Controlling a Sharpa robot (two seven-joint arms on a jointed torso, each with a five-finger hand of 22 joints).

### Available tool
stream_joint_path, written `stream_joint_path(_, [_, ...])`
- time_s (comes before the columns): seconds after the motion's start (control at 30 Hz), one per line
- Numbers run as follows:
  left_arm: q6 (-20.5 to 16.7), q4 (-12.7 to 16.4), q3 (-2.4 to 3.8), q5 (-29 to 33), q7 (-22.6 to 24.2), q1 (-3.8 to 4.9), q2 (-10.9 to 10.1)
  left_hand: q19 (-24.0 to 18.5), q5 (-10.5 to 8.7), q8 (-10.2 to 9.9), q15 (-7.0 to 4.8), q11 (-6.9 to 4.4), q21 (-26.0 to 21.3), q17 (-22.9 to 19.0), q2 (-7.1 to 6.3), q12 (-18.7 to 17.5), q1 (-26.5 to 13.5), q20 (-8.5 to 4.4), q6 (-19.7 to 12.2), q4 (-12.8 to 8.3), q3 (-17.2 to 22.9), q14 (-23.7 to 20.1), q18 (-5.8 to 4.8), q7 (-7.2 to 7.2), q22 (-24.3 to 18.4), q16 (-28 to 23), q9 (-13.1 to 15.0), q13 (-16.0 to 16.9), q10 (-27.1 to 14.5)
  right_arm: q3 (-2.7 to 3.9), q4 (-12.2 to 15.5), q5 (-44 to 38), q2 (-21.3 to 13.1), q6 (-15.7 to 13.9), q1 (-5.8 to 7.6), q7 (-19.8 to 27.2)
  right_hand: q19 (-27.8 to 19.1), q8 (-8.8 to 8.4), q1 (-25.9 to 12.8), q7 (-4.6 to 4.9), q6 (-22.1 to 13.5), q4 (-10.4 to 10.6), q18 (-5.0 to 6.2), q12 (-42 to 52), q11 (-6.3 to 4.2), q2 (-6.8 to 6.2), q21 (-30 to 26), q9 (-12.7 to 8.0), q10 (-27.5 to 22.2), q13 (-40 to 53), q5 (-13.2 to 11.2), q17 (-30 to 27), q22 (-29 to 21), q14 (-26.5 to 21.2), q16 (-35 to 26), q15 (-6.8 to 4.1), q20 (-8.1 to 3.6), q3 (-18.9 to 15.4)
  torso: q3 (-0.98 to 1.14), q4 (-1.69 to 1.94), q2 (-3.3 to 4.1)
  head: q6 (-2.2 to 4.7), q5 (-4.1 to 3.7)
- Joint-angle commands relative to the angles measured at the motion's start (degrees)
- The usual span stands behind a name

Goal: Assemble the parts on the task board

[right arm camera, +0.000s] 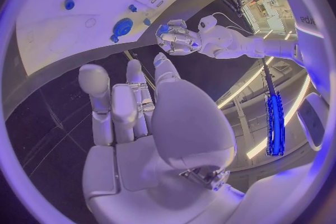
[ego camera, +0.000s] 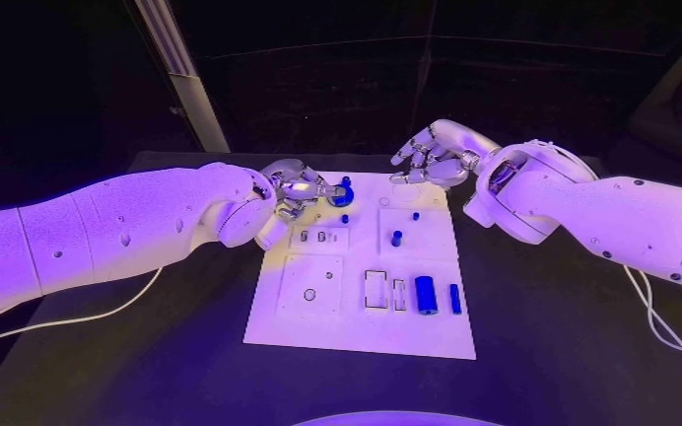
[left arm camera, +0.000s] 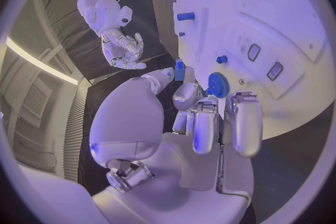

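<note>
- Left arm [ego camera: 128, 224]: I bring it in from the table's left side so that my hand reaches the board's far left corner.
- Left hand [ego camera: 292, 189]: it rests at that corner, fingers [left arm camera: 241, 123] curled in close around a small space by the gear. I cannot tell whether they grip anything; the wrist view shows a small blue piece [left arm camera: 179, 71] at the fingertips, touching or just beside them. I judge this hand is at work on seating a part here.
- Gear [ego camera: 341, 198]: a round blue toothed wheel lying on the board just beside my left fingertips, apparently on its seat; the part in hand, if any, is the small blue piece.
- Board [ego camera: 356, 332]: the white plate in the table's middle, long side running away from me, so both hands can reach it from either flank.
- Pegs [ego camera: 396, 239]: small blue pieces standing or lying in the board's middle zone, apart from both hands and untouched.
- Cylinder [ego camera: 427, 295]: the largest blue part, lying near the board's near right side beside a thin blue bar [ego camera: 455, 298] and empty rectangular slots; these appear still to be assembled.
- Right hand [ego camera: 434, 158]: it hovers above the board's far right corner, fingers loosely spread and holding nothing, kept clear so the left hand works unobstructed.
- Right arm [ego camera: 597, 214]: it enters from the right, raised off the table.
</note>
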Motion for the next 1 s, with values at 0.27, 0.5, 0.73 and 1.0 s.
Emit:
stream_joint_path(0.27, [-6.0,1.4,0.02,6.4,6.0,-0.53,-0.9,1.8,-0.15,-1.1,0.30,0.18,0.1,15.1,0.87,0.4,-0.3,0.09,1.1,-7.0,6.0,6.0,0.11,0.04,5.0,0.2,-1.3,0.1,0.2,0.00,0.5,-10.7,3.6,-1.6,-0.25,-9.5,0.9,0.17,-1.3,-0.11,1.0,1.4,-1.43,4.7,-0.11,-1.34,5.2,-0.1,-0.1,4.2,0.7,5.9,6.5,1.5,4.4,-0.11,-0.03,-1.6,0.01,-0.07,0.07,0.80,-0.50])
stream_joint_path(0.5, [-6.9,1.9,0.02,7.4,6.8,-0.68,-0.9,1.8,-0.15,-1.6,0.32,0.23,0.0,15.1,1.07,0.4,-0.5,0.14,1.3,-7.1,5.9,6.0,0.13,0.11,5.0,0.2,-1.9,0.0,0.1,-0.07,-0.1,-12.5,6.7,-1.2,-0.66,-12.5,0.6,0.26,-3.6,-0.18,1.4,3.6,-1.52,6.9,-0.08,-2.63,6.4,0.0,-0.5,6.5,1.1,7.0,7.8,1.6,5.1,-0.08,0.03,-2.3,0.00,-0.03,0.06,0.96,-0.49])
stream_joint_path(0.73, [-6.9,2.1,0.03,7.8,6.9,-0.71,-0.9,1.8,-0.15,-2.0,0.37,0.29,0.1,15.1,1.25,0.4,-0.8,0.19,1.6,-7.2,5.7,6.0,0.12,0.18,5.1,0.2,-2.4,0.0,0.0,-0.15,-1.0,-13.5,9.0,-1.1,-0.94,-14.7,0.5,0.82,-5.2,-0.39,2.4,5.4,-1.58,8.6,-0.20,-3.47,7.1,0.1,-0.4,8.4,1.3,7.8,8.7,1.7,5.6,-0.14,0.04,-2.4,-0.03,-0.04,0.05,1.30,-0.33])
stream_joint_path(1.0, [-6.8,2.2,0.03,8.1,7.0,-0.71,-0.9,1.8,-0.14,-2.2,0.39,0.31,0.0,15.1,1.37,0.4,-1.0,0.22,1.9,-7.1,5.6,6.0,0.13,0.18,5.0,0.2,-2.8,0.0,0.0,-0.22,-1.6,-18.3,10.8,-0.7,-1.54,-19.8,2.1,4.99,-11.2,-2.37,7.5,6.1,-2.16,14.5,-1.80,-3.68,9.6,1.5,3.5,15.3,2.8,10.2,12.5,2.6,7.1,-1.41,-0.95,-4.3,-0.03,0.00,0.07,1.57,-0.26])
